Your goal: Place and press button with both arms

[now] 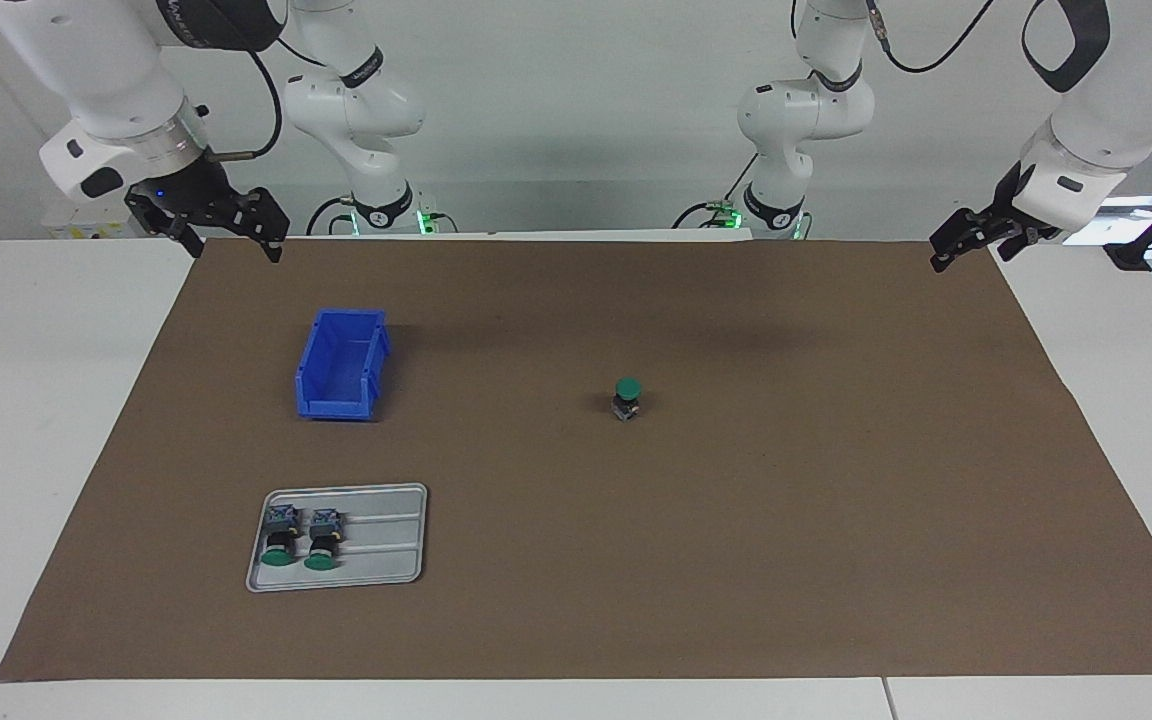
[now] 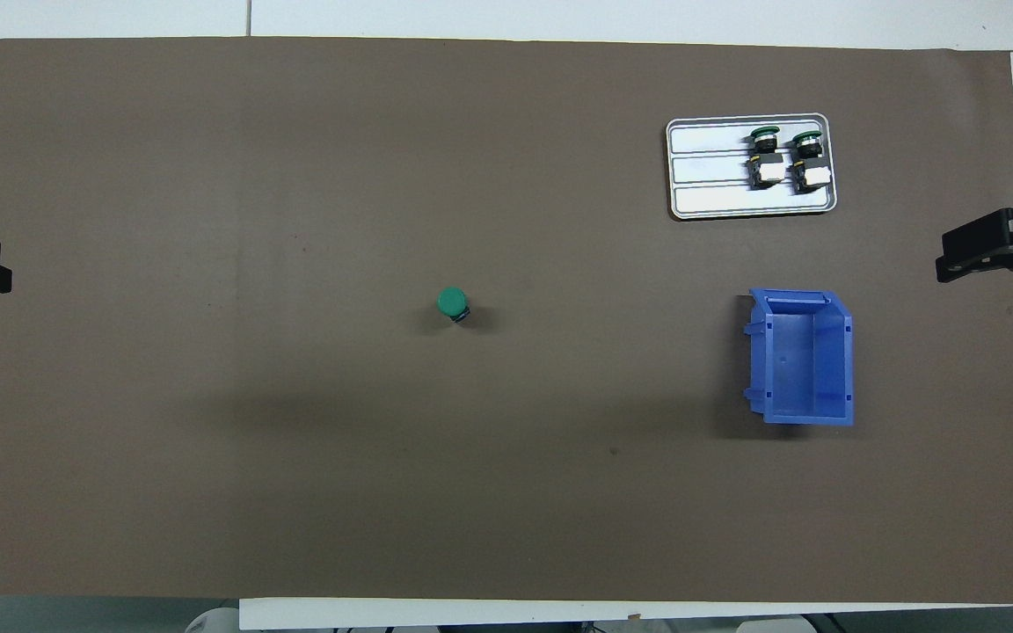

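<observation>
The button (image 1: 627,396) stands upright, green cap up, alone near the middle of the brown mat (image 1: 836,520), well apart from the blue bin (image 1: 341,365) and the grey tray (image 1: 376,575) holding two more buttons (image 1: 298,540), both toward the right arm's end. It looks already placed, so fetching another from the tray seems the step in hand. A good press would come straight down on the cap's centre, slowly, so the narrow base does not tip. The left claw (image 1: 971,240) and right claw (image 1: 221,225) both hang open and empty over the table's ends.
</observation>
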You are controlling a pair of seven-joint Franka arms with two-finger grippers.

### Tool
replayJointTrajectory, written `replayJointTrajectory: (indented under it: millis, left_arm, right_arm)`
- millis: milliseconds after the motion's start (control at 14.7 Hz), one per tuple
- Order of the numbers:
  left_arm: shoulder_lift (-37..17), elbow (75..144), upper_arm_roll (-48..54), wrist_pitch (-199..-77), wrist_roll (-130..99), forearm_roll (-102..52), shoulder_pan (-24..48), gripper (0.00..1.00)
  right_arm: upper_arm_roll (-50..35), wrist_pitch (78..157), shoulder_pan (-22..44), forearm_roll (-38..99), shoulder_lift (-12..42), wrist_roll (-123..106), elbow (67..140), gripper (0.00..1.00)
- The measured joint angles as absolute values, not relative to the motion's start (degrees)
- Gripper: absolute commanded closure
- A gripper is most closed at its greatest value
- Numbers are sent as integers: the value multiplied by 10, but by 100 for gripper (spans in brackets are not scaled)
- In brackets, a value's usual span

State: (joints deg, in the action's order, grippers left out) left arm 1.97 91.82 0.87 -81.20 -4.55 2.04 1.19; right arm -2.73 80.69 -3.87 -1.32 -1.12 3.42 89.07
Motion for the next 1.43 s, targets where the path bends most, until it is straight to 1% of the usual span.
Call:
replayJointTrajectory:
  millis: [818,954,1090,1227,1363,1431]
  left_arm:
    - [26,918,9,-812,-46,22,12,0]
    - [27,918,9,-812,-46,22,12,0]
    - [27,918,9,-812,-46,22,12,0]
    - [27,918,9,-812,-46,22,12,0]
    - [27,918,10,-812,-46,22,12,0]
    - [27,918,11,-812,-46,22,13,0]
  right_arm:
    - [-29,798,-38,-13,-12,27,891,0]
    - [-31,801,-28,13,-14,-3,891,1]
    - [-34,837,13,46,-11,1,891,1]
    - [-37,882,80,65,7,69,887,1]
    - [-40,937,163,74,49,161,867,1]
    - [-40,967,208,73,83,201,845,1]
